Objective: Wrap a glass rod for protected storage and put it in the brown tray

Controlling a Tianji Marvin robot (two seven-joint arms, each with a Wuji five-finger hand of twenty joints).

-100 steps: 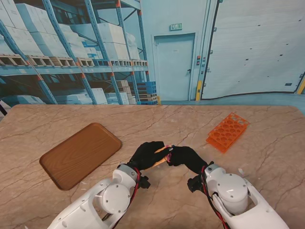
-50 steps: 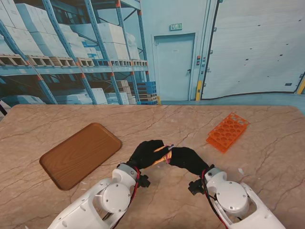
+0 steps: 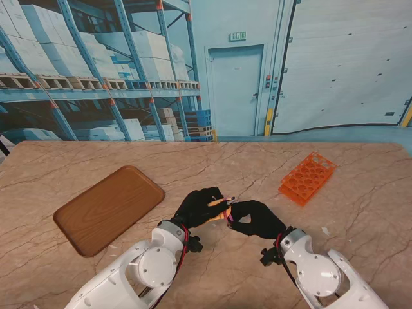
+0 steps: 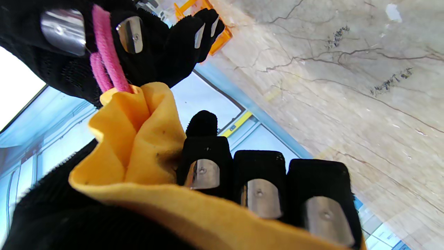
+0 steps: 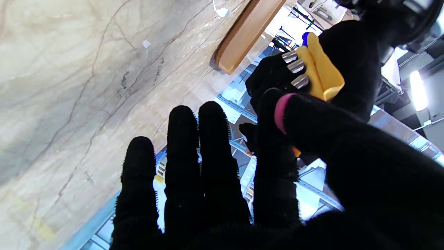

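From the stand's view, the right arm has drawn back toward me since a second ago, its forearm now lower in the picture, while the right hand [image 3: 256, 219] remains at the middle of the surface [image 3: 212, 161], fingertips meeting those of the left hand [image 3: 201, 207]. The left hand has barely shifted. Between them sits a small yellow cloth bundle [image 3: 219, 210] with a touch of pink at its end. The brown tray [image 3: 108, 208] lies well to the left, holding nothing, and an orange rack [image 3: 308, 177] lies to the right, farther from me; neither has moved.

The left wrist view shows what the stand's view cannot: the left hand [image 4: 242, 180] is closed around the yellow cloth [image 4: 138, 146], three fingers [image 4: 258, 177] curled over its fold, and a pink cord [image 4: 105, 55] rises from the bunched cloth end into the right hand's pinch. The glass rod itself is hidden, presumably inside the cloth.

The right wrist view shows the right hand [image 5: 222, 173] with three fingers held straight and close together, the thumb and forefinger pressed on the pink cord [image 5: 280, 113]. Beyond, the left hand [image 5: 277, 74] grips the cloth [image 5: 321, 71], with a blue tip [image 5: 305, 35] at its far end and the tray's edge [image 5: 242, 34] on the surface behind.
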